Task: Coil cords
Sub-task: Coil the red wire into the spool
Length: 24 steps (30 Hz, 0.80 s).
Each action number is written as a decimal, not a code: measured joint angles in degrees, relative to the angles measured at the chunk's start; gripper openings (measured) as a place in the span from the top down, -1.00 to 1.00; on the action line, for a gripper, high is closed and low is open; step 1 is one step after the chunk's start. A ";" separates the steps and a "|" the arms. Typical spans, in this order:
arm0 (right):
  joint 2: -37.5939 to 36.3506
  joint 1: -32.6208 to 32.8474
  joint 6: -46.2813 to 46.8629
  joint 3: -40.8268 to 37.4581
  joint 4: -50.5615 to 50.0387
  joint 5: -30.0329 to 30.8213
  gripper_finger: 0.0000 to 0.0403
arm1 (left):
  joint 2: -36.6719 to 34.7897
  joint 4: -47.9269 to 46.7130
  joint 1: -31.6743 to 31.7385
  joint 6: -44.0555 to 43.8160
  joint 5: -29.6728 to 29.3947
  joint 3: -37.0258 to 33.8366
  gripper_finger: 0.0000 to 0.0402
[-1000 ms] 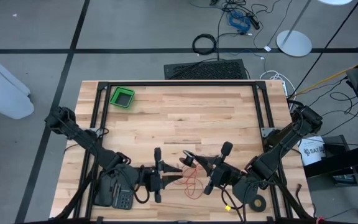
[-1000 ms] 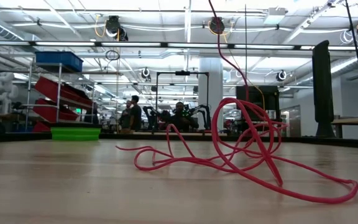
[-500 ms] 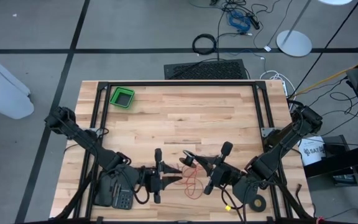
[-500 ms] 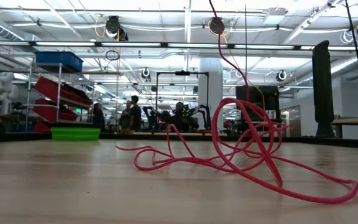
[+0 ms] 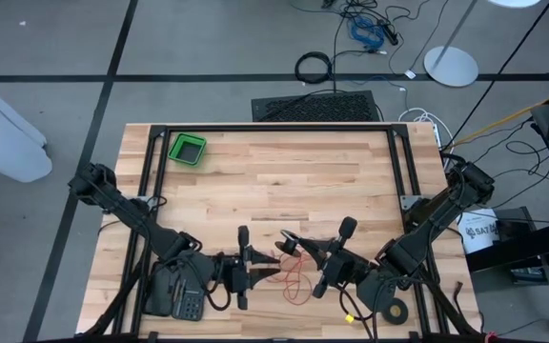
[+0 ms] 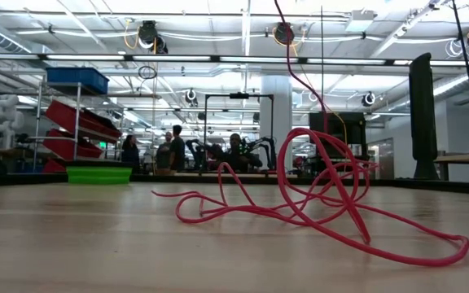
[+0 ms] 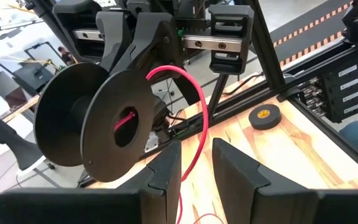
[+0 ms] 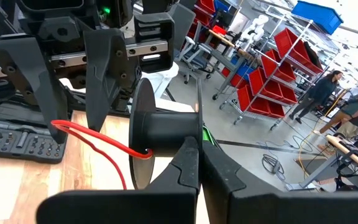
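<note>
A thin red cord [image 6: 316,203] lies in loose loops on the table [image 5: 294,281], and one strand rises from the pile. That strand arches [image 7: 194,99] into a hole in the side of a black spool [image 7: 104,118]. My right gripper [image 5: 301,250], near the table's front edge, is shut on the spool and holds it above the table. My left gripper [image 7: 197,171] faces it from the left, open. The cord [image 7: 188,165] passes down between its two fingers. My right gripper pinches the rim of one flange [image 8: 199,118] of the spool between its two fingers, nearly level. It is the flange away from the cord's hole. The spool hangs clear of the table, its barrel [image 8: 166,127] sticking out from the pinched flange. My left gripper has the cord running close along the inner face of one finger [image 7: 169,171]; whether it touches, I cannot tell.
A green bin [image 5: 187,150] stands at the far left of the table. A black tape ring [image 5: 397,310] lies at the near right corner and a dark case of screwdriver bits at the near left. Black frame rails [image 5: 274,127] border the table. People stand in the room behind.
</note>
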 joint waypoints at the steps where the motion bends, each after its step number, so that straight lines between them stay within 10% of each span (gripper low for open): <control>1: 0.00 -0.01 0.00 0.00 0.00 0.00 1.00 | 0.00 0.00 0.00 0.00 0.00 0.00 0.52; 24: 0.00 0.00 0.01 0.00 0.02 0.00 1.00 | 0.04 0.39 1.21 -2.32 -0.04 0.00 0.52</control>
